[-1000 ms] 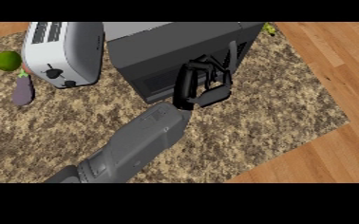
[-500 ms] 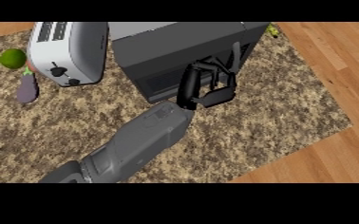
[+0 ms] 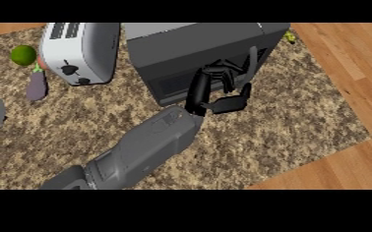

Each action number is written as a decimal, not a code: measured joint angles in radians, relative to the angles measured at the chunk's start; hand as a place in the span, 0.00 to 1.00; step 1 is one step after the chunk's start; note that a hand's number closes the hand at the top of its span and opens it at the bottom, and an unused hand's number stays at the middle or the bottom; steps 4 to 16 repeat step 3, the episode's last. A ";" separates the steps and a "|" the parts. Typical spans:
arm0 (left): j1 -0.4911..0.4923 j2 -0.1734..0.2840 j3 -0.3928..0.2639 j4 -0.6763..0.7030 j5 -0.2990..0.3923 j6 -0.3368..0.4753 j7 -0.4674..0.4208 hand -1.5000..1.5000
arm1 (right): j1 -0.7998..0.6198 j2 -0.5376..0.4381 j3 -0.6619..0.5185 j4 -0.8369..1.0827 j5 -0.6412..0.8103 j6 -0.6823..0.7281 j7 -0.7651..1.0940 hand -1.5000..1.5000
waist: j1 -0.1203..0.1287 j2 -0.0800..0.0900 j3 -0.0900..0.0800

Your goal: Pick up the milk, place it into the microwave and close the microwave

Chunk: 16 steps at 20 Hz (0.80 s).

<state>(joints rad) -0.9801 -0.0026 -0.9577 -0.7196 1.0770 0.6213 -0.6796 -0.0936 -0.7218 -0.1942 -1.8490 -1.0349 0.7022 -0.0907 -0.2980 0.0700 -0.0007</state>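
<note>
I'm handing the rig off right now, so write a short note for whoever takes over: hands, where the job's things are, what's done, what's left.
Hands: one hand shows, on a forearm that comes in from the lower left; its fingers are curled against the microwave's front, near the door handle. They seem to hold nothing. The other hand is out of view.
Things: the microwave stands on the counter, door shut or nearly so. The milk is not visible; likely inside, but I can't confirm.
Done: the door looks closed.
Left: check that it is fully shut, then draw the hand back.
Nearby: toaster, eggplant, lime.
</note>
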 measured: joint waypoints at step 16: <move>0.001 0.000 -0.010 -0.001 0.017 -0.014 0.000 0.00 | 0.017 -0.005 -0.008 -0.009 -0.009 -0.002 0.003 0.00 | 0.009 -0.001 -0.001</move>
